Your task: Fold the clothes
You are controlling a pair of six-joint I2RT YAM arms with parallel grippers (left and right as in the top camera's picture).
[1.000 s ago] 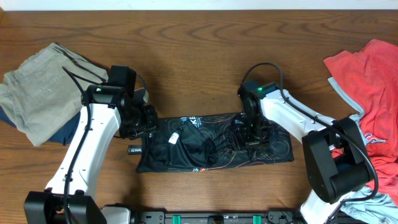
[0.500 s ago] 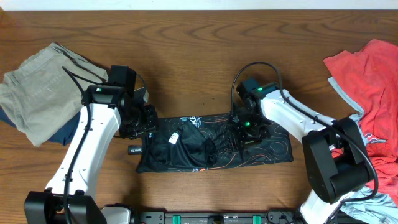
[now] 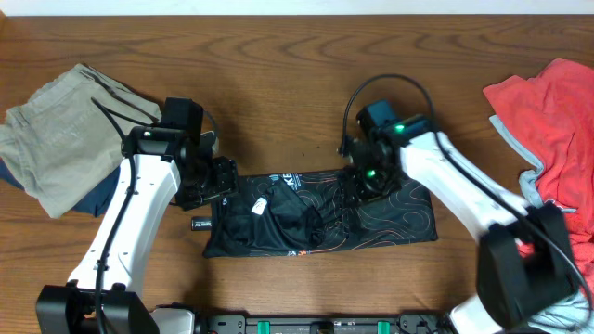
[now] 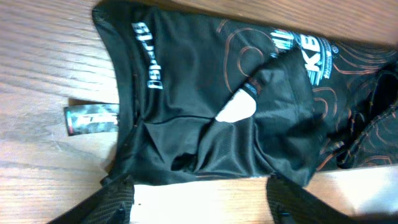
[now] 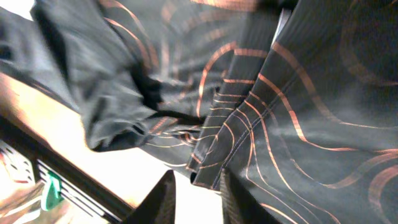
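Where the surface (image 3: 278, 74) nears its front edge, at the middle: one jersey (image 3: 316, 218), black with orange contour lines and white lettering. It lies as a rough band parallel to that edge, with loose cloth bunched at its centre rather than flat. Just beside its collar end, toward the left edge: one small dark tag (image 4: 90, 118), loose on the wood.

Left claw (image 4: 200, 186): spread wide, holding nothing, poised above the collar end. Left arm: rises near the front-left corner, elbow bent, wrist turned down over the cloth.

Right claw (image 5: 198, 186): slightly open and opening above the jersey, with no cloth between its fingers. Judged to have let go of it, though the view is blurred. Right arm: reaches in from near the front-right corner, forearm slanting to the band's far edge, right of centre.

Hazards, as judged:
- A thin pinch may slip.
- The whole band may drag instead of one flap turning, since the left claw pins nothing.
- The bunched centre may be folded in as a lump.

Far-left corner: one beige garment (image 3: 56, 139), heaped. Right edge: one red shirt (image 3: 548, 130), heaped. Both lie well apart from the jersey.
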